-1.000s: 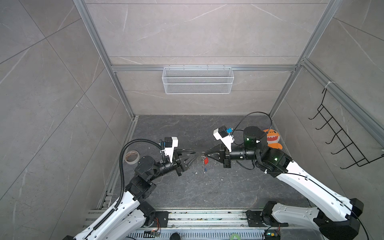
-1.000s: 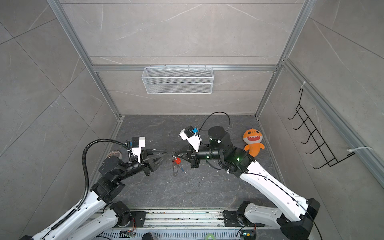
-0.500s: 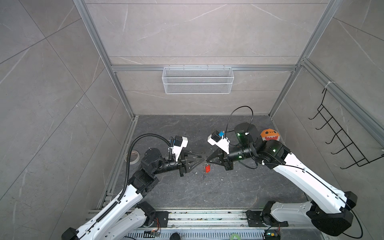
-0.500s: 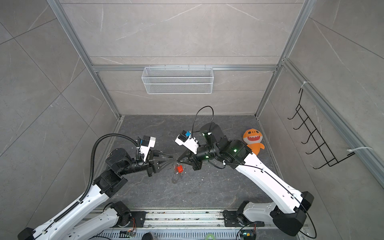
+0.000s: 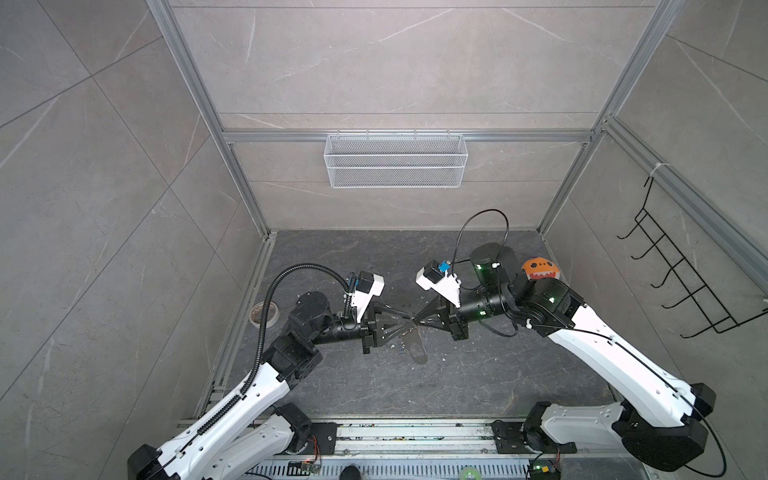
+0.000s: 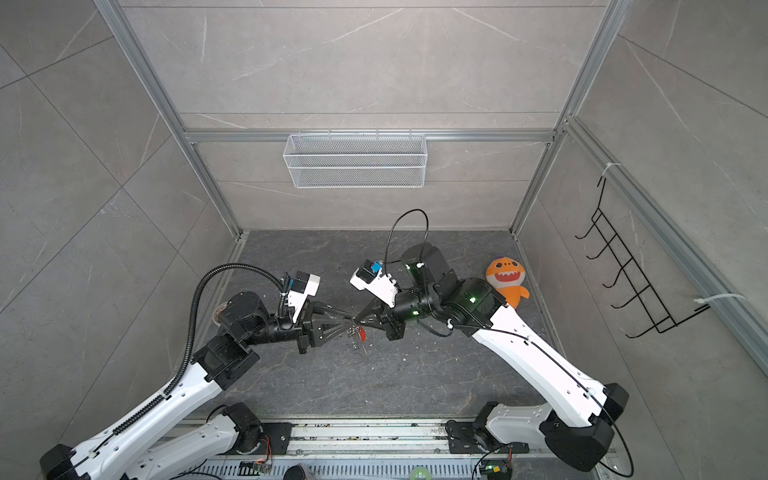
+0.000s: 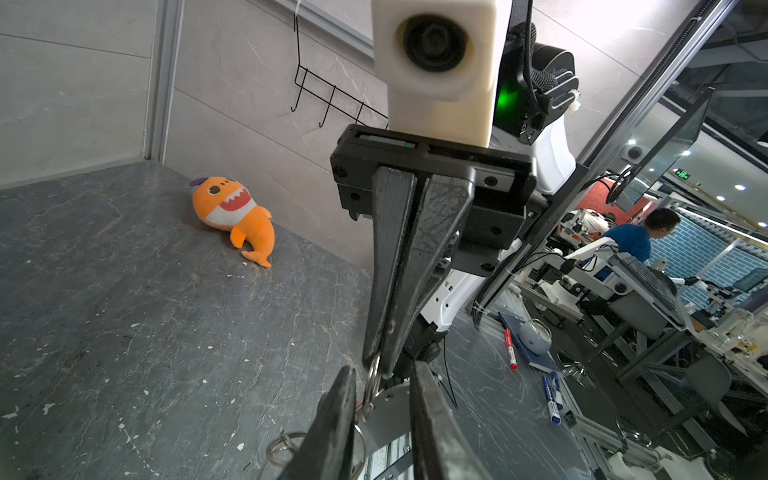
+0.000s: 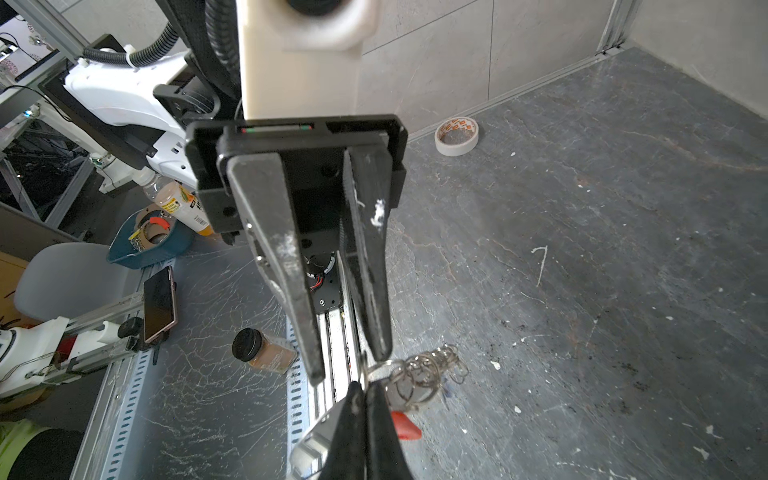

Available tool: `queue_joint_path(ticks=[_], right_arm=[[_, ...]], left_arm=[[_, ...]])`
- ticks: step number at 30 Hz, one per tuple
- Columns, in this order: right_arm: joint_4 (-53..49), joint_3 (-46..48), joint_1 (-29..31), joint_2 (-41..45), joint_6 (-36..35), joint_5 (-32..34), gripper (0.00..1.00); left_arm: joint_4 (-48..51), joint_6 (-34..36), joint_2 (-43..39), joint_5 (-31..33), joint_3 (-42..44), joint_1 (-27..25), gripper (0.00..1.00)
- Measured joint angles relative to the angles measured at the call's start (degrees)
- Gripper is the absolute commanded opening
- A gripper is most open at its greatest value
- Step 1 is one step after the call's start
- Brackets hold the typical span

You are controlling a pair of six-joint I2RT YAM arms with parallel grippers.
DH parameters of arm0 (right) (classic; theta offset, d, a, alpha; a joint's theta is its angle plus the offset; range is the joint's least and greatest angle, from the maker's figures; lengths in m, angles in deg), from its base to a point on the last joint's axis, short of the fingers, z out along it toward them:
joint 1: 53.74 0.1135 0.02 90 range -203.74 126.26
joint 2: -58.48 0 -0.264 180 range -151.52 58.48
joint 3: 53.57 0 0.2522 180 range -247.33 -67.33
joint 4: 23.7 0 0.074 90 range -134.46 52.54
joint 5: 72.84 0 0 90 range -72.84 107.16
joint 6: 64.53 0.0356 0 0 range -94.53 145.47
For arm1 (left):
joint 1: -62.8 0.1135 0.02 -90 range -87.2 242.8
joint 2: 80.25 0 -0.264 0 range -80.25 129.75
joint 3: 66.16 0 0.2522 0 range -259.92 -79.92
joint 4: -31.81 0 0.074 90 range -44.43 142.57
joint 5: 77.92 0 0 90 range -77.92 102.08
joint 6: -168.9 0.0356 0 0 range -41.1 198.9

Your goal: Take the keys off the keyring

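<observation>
The keyring hangs in the air between the two grippers. Its grey plate (image 7: 388, 407) (image 8: 311, 444) carries a cluster of small silver rings (image 8: 422, 372). Under the rings hangs a key with a red tag (image 8: 404, 429) (image 6: 362, 333). My right gripper (image 8: 362, 388) (image 6: 355, 320) (image 5: 417, 322) is shut on one small ring at the plate's edge. From the opposite side my left gripper (image 7: 383, 369) (image 6: 345, 325) (image 5: 408, 325) meets it tip to tip. Its fingers stand a little apart, astride the plate and the pinched ring, and one finger (image 7: 334, 415) touches the rings.
An orange shark plush (image 5: 540, 270) (image 6: 507, 282) (image 7: 232, 216) lies at the right wall. A tape roll (image 5: 264, 312) (image 8: 457, 135) sits by the left wall. A white wire basket (image 5: 395, 166) hangs on the back wall, and a black hook rack (image 5: 681, 282) on the right wall.
My left gripper has moved right up to the keyring, and its jaws have narrowed around the ring. The right gripper has shifted slightly to the front with the keyring still in it.
</observation>
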Motion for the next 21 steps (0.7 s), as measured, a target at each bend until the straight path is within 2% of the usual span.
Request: queue_joint_path(ticks=[5,8,13,15,19,21], right_arm=[[0.04,-0.74,0.0,-0.11,0.0,0.02,0.0],[0.04,-0.85,0.0,-0.2,0.0,0.0,0.0],[0.11,-0.9,-0.07,-0.24,0.17,0.0,0.0],[0.68,-0.87,-0.04,-0.24,0.7,-0.04,0.07],[6.71,1.62,-0.15,1.01,4.61,-0.13,0.31],[10.97,4.35,0.04,2.45,6.29,-0.57,0.38]], left_arm=[[0.11,0.31,0.7,0.02,-0.02,-0.11,0.12],[0.17,0.46,0.63,0.04,-0.04,-0.11,0.11],[0.44,0.46,0.39,0.46,-0.04,-0.11,0.0],[0.2,0.37,0.13,1.09,-0.04,-0.11,0.0],[-2.86,-0.35,-0.87,3.54,1.05,-0.11,0.0],[-5.35,-0.92,-1.44,5.27,2.43,-0.13,0.0]])
